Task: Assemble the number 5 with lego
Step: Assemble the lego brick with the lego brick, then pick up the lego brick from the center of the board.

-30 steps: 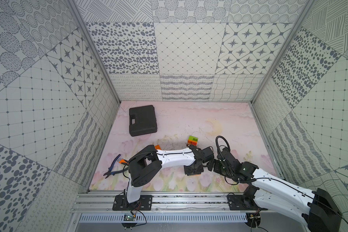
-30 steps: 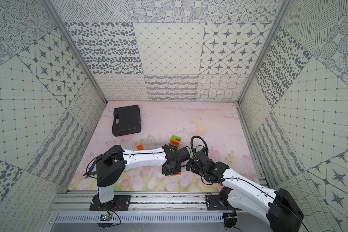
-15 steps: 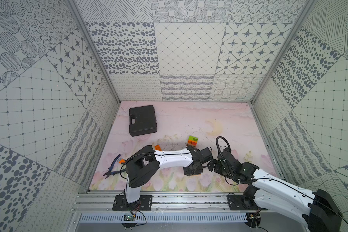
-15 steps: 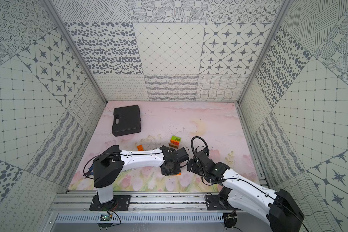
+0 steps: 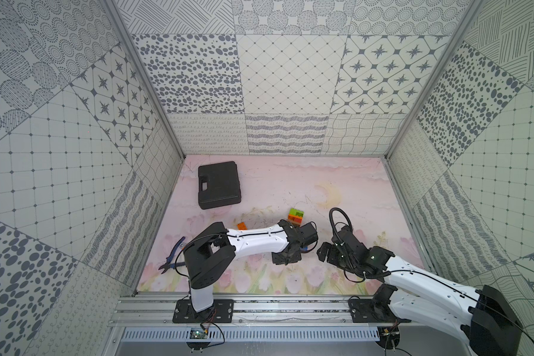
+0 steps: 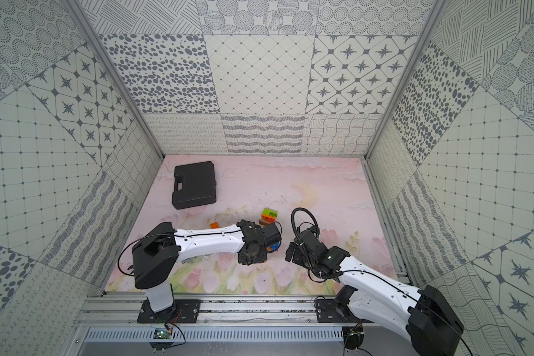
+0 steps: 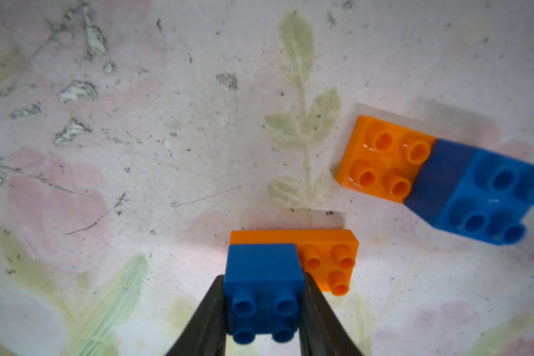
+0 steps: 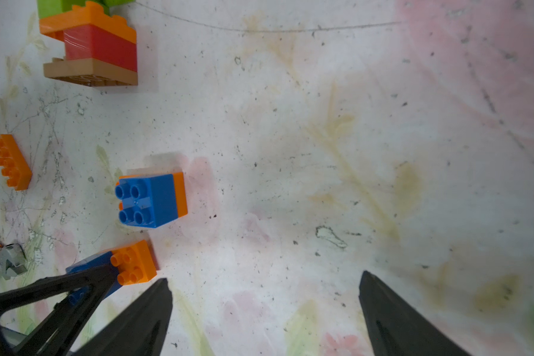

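Both top views: left claw (image 5: 285, 258) low on the desk (image 5: 336, 185), right claw (image 5: 326, 251) near, facing it; the stacked bricks (image 5: 296, 215) sit farther back.

Left wrist: fingers (image 7: 204, 320) flank the blue square (image 7: 264, 289) atop an orange oblong (image 7: 327, 259). Pinching or merely beside, I can't tell. The oblong's long axis runs finger to finger. The second blue-and-orange pair (image 7: 444, 178) lies apart, off its free end.

Right wrist: right claw (image 8: 264, 277) wide, empty. I judge the left claw nearer that pair.
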Controlling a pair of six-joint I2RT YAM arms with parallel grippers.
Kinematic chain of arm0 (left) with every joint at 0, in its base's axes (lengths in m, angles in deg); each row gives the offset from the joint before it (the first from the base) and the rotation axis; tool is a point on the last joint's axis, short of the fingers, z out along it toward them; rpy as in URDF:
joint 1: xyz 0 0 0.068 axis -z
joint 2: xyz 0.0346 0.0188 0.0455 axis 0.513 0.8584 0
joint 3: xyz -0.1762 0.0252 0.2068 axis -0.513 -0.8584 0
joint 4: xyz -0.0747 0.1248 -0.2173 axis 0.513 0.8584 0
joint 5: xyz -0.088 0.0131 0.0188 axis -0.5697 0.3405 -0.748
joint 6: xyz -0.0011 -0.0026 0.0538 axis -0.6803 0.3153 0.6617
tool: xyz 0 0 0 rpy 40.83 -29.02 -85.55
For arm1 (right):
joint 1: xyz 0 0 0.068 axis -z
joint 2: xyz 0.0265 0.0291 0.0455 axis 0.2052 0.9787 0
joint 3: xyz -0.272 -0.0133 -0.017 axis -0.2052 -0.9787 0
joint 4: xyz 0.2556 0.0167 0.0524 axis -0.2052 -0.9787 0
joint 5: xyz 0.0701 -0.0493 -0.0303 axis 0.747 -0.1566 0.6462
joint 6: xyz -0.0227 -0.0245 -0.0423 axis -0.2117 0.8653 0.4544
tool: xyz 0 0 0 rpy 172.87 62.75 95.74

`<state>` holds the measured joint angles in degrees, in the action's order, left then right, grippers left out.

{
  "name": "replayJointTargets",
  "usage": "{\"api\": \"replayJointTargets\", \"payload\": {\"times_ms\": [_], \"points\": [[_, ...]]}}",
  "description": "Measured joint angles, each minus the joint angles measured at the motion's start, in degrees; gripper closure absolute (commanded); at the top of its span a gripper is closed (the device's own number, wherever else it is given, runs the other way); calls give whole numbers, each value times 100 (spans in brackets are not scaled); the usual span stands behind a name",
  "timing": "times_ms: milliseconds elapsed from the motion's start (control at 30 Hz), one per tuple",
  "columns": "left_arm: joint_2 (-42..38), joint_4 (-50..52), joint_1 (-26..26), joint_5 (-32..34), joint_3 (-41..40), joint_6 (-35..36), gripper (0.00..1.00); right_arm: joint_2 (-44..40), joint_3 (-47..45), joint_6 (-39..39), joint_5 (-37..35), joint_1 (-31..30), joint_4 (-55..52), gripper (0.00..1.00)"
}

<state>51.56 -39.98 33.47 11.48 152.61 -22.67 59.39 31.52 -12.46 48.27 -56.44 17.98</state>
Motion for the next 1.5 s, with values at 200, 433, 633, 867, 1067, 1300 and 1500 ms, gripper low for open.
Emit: {"api": "replayJointTargets", "payload": {"times_ms": [200, 433, 633, 867, 1067, 1300, 1500], "points": [[-321, -74, -39, -4, -190, 131, 45, 168, 129, 4, 63, 0, 35, 1], [-800, -227, -146, -22, -476, 299, 41, 212, 175, 68, 153, 0, 146, 1], [-1714, -367, -951, 4, -973, 601, 31, 380, 420, 439, 555, -9, 564, 1], [-2162, -409, -2771, -46, -1375, 1071, 26, 1088, 1204, 914, 774, -289, 879, 1], [-1709, -529, -3888, -289, -1340, 1453, 27, 1622, 1626, 1084, 828, -505, 1051, 1], [-1012, -750, -4391, -553, -1071, 1781, 35, 1784, 1648, 1099, 866, -555, 1075, 1], [-603, -938, -4531, -817, -992, 1982, 40, 1786, 1648, 1099, 881, -555, 1095, 1]]}}
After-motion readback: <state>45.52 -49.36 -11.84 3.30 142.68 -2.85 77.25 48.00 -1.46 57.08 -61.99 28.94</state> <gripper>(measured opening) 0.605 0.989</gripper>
